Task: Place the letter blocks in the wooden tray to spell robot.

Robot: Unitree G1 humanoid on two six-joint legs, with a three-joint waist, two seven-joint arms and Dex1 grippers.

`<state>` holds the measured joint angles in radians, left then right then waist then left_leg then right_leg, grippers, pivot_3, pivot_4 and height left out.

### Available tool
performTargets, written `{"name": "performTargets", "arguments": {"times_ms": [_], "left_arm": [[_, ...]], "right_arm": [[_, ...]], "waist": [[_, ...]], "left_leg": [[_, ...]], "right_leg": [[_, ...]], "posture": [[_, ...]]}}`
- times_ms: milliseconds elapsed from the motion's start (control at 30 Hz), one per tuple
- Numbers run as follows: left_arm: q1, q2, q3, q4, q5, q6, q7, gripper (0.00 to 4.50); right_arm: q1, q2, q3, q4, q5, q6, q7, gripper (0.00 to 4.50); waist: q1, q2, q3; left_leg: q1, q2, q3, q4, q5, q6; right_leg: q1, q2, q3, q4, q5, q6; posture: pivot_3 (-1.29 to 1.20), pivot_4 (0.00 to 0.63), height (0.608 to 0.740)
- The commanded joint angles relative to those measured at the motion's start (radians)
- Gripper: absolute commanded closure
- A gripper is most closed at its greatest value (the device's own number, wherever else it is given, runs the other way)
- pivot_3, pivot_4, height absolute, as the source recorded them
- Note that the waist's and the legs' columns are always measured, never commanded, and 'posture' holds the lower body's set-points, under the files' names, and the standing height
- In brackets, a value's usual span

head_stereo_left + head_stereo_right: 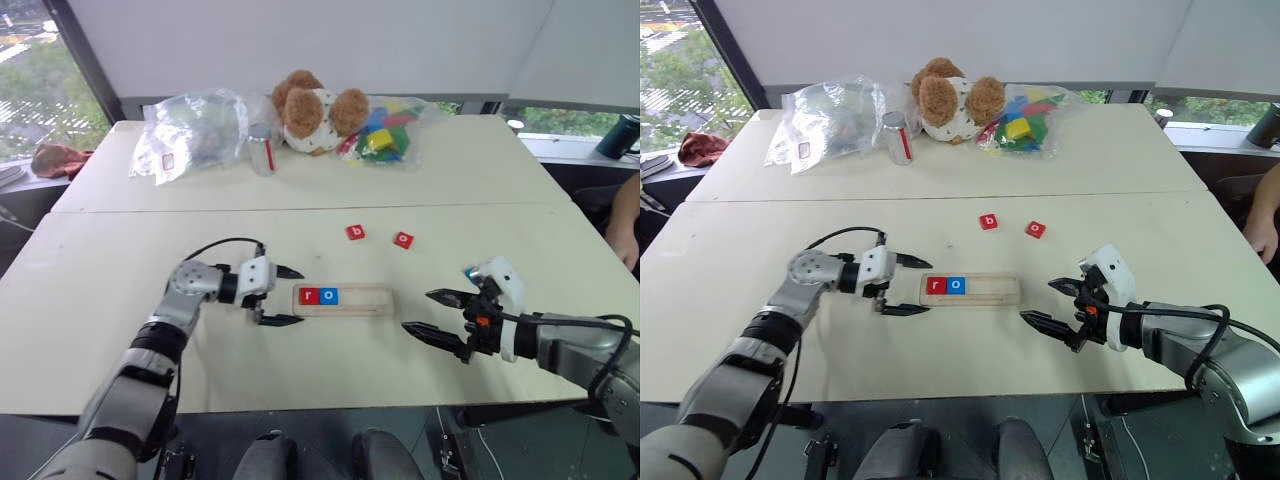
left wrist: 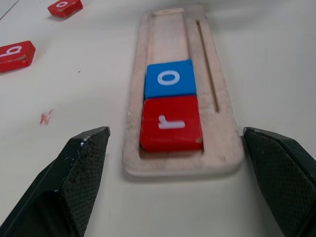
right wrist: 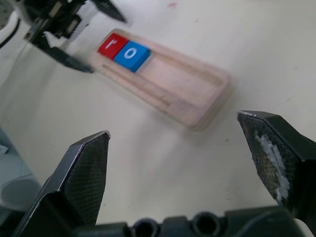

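Both grippers sit nearest the camera, at the front of the table (image 1: pixel 120 300). Left gripper (image 1: pixel 282 296) is at the left end of the wooden tray (image 1: pixel 365 301), fingers spread wide, one on each side of that end, holding nothing and not touching the wood as far as the left wrist view shows. Right gripper (image 1: pixel 435 315) hangs off the tray's right end, well apart from it, fingers also spread wide and empty, pointing toward the tray.

Tray lies flat, lengthwise across the table between the two grippers. Red r block (image 1: pixel 308 295) sits in the groove at the left end, blue o block (image 1: pixel 330 295) right beside it, edges touching. Rest of the groove is bare wood.

Red b block (image 1: pixel 355 232) and red o block (image 1: pixel 402 240) lie loose on the table behind the tray, near each other but apart. Can't spot a t block.

Far edge: teddy bear (image 1: pixel 312 108), metal can (image 1: pixel 261 150), clear plastic bag (image 1: pixel 190 130), bagged coloured toy blocks (image 1: pixel 385 132).
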<state>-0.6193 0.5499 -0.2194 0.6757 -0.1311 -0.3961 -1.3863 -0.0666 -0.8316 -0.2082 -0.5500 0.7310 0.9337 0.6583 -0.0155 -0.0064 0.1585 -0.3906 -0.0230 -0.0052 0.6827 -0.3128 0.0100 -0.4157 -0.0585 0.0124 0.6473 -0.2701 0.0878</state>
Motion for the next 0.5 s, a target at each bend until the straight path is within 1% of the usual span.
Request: {"name": "performTargets", "arguments": {"times_ms": [33, 100, 133, 200, 233, 267, 300, 367, 433, 500], "left_arm": [[0.099, 0.200, 0.041, -0.144, -0.017, 0.140, -0.105, 0.03], [0.114, 0.276, 0.093, -0.198, -0.063, 0.289, -0.087, 0.03], [0.101, 0.286, 0.129, -0.202, -0.088, 0.353, -0.047, 0.03], [0.018, 0.271, 0.236, -0.207, -0.170, 0.556, 0.093, 0.03], [-0.013, 0.261, 0.277, -0.227, -0.203, 0.633, 0.150, 0.03], [-0.023, 0.260, 0.298, -0.258, -0.205, 0.682, 0.201, 0.03], [-0.013, 0.266, 0.304, -0.311, -0.200, 0.730, 0.230, 0.03], [0.027, 0.270, 0.332, -0.432, -0.236, 0.819, 0.264, 0.03], [0.064, 0.270, 0.365, -0.532, -0.280, 0.896, 0.289, 0.03], [0.102, 0.279, 0.409, -0.625, -0.339, 0.980, 0.313, 0.03]], "right_arm": [[-0.077, 0.041, -0.042, 0.038, 0.026, -0.013, -0.029, 0.00], [-0.164, 0.109, -0.020, 0.099, 0.006, -0.035, -0.082, 0.00], [-0.206, 0.145, -0.004, 0.132, -0.014, -0.045, -0.116, 0.00], [-0.299, 0.228, 0.086, 0.223, -0.122, -0.094, -0.195, 0.00], [-0.336, 0.266, 0.128, 0.269, -0.174, -0.115, -0.232, 0.00], [-0.369, 0.305, 0.163, 0.312, -0.221, -0.141, -0.265, 0.00], [-0.399, 0.353, 0.187, 0.355, -0.255, -0.168, -0.296, 0.00], [-0.450, 0.431, 0.239, 0.446, -0.329, -0.231, -0.343, 0.00], [-0.489, 0.480, 0.266, 0.538, -0.402, -0.293, -0.383, 0.00], [-0.546, 0.539, 0.278, 0.657, -0.457, -0.358, -0.430, 0.00]], "waist": [[-0.022, -0.001, 0.000], [-0.027, 0.000, 0.000], [-0.027, 0.000, 0.000], [-0.019, -0.002, 0.001], [-0.009, -0.004, 0.002], [0.000, -0.005, 0.002], [0.005, -0.006, 0.001], [0.003, -0.005, 0.001], [0.000, -0.005, 0.001], [-0.004, -0.005, 0.001]], "left_leg": [[0.001, 0.002, 0.000, 0.000, 0.000, 0.000], [0.001, 0.003, -0.001, -0.003, 0.000, 0.000], [0.001, 0.003, -0.001, -0.003, 0.000, 0.000], [0.000, 0.002, -0.001, -0.001, 0.001, -0.001], [-0.001, 0.002, -0.001, 0.001, 0.001, -0.002], [-0.001, 0.002, -0.001, 0.001, 0.001, -0.002], [-0.002, 0.001, -0.001, 0.002, 0.001, -0.002], [-0.003, -0.001, 0.000, 0.001, 0.001, -0.002], [-0.004, -0.002, 0.001, -0.001, 0.002, -0.004], [-0.008, -0.003, 0.001, -0.001, 0.003, -0.007]], "right_leg": [[-0.001, 0.002, 0.001, 0.001, 0.000, 0.000], [-0.002, 0.003, 0.001, 0.002, 0.000, 0.000], [-0.003, 0.003, 0.001, 0.002, 0.000, 0.000], [-0.003, 0.002, 0.001, 0.004, 0.000, -0.001], [-0.004, 0.002, 0.000, 0.006, 0.000, 0.000], [-0.004, 0.002, 0.000, 0.006, 0.000, 0.000], [-0.005, 0.002, 0.000, 0.007, 0.000, 0.000], [-0.007, 0.000, 0.001, 0.007, 0.000, 0.000], [-0.011, -0.002, 0.002, 0.012, 0.000, 0.000], [-0.017, -0.003, 0.002, 0.016, 0.000, 0.000]], "posture": [[0.00, 0.150, 0.740], [0.00, 0.150, 0.740], [0.00, 0.150, 0.740], [0.00, 0.150, 0.740], [0.00, 0.150, 0.740], [0.00, 0.150, 0.740], [0.00, 0.150, 0.740], [0.00, 0.150, 0.740], [0.00, 0.150, 0.740], [0.00, 0.150, 0.740]]}}
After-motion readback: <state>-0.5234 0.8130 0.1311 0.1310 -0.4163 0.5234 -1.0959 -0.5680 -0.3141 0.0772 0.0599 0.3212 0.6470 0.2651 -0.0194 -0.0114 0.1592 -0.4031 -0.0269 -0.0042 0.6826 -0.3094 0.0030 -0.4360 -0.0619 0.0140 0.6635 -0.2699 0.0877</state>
